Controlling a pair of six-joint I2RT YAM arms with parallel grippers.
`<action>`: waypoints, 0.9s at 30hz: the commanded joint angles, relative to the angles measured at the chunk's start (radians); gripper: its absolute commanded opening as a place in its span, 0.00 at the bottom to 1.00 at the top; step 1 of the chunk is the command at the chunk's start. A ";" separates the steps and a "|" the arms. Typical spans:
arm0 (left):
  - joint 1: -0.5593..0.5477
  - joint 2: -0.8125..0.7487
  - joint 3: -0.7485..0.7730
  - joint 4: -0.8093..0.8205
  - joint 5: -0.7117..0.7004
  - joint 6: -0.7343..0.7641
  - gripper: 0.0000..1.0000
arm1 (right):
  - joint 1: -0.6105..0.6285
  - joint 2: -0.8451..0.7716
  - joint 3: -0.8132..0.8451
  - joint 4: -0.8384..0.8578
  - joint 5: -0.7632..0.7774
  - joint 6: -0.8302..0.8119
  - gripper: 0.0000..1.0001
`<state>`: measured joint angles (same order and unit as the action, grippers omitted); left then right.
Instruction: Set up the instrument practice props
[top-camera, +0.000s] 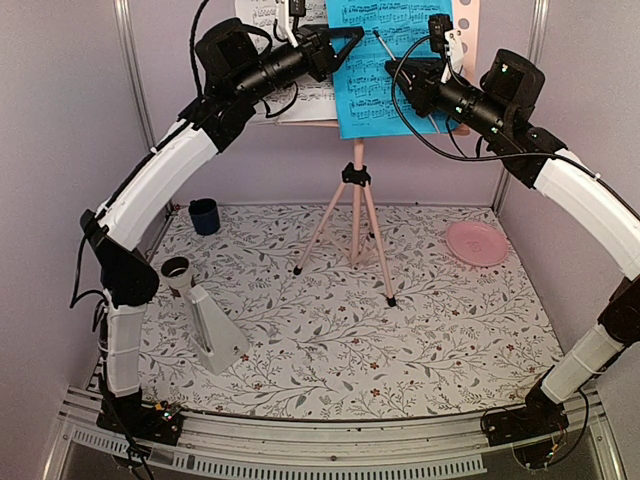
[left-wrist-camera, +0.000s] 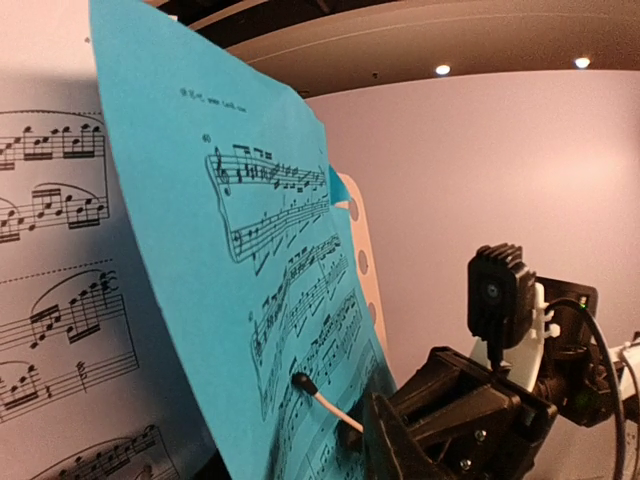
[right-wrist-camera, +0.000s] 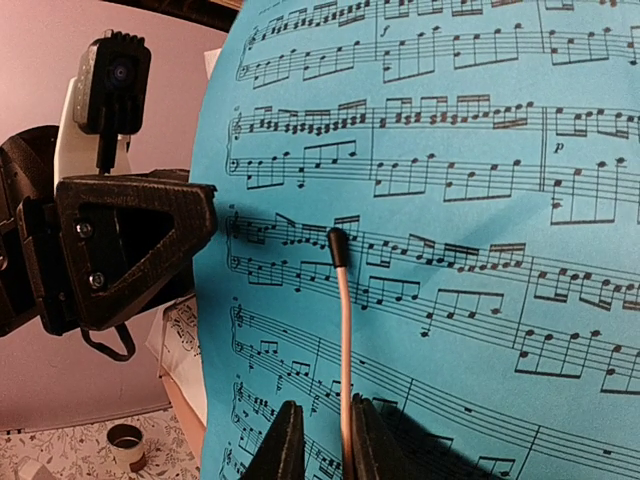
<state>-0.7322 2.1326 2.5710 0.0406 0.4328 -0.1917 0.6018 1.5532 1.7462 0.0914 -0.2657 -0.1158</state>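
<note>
The pink tripod music stand (top-camera: 357, 215) stands at the back centre. Its hole-punched tray (left-wrist-camera: 358, 250) carries the white sheet (top-camera: 312, 97) on the left and the bright blue sheet (top-camera: 375, 105) on the right. My left gripper (top-camera: 345, 42) is at the blue sheet's left edge, one finger (right-wrist-camera: 190, 225) in front of it, and is partly open. The blue sheet (left-wrist-camera: 200, 200) bows away from the tray. My right gripper (right-wrist-camera: 322, 412) is slightly open around a thin pale rod with a black tip (right-wrist-camera: 342, 320), which lies against the blue sheet (right-wrist-camera: 470, 250). The white pyramid metronome (top-camera: 215, 328) stands front left.
A dark blue cup (top-camera: 204, 215) stands at the back left of the flowered table mat. A round pink plate (top-camera: 476, 243) lies at the right. Lilac walls close in the back and both sides. Both arms reach high over the table.
</note>
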 joint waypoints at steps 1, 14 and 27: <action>-0.007 -0.035 -0.014 0.005 -0.027 0.010 0.35 | 0.006 -0.031 -0.021 0.025 0.004 0.004 0.23; -0.016 -0.141 -0.190 0.008 -0.082 0.024 0.61 | -0.005 -0.207 -0.167 0.024 0.100 0.006 0.53; -0.015 -0.203 -0.276 0.041 -0.132 0.027 0.55 | -0.189 -0.291 -0.237 -0.049 0.200 0.125 0.40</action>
<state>-0.7414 1.9553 2.2990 0.0513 0.3183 -0.1707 0.4660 1.2690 1.5112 0.0734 -0.0875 -0.0658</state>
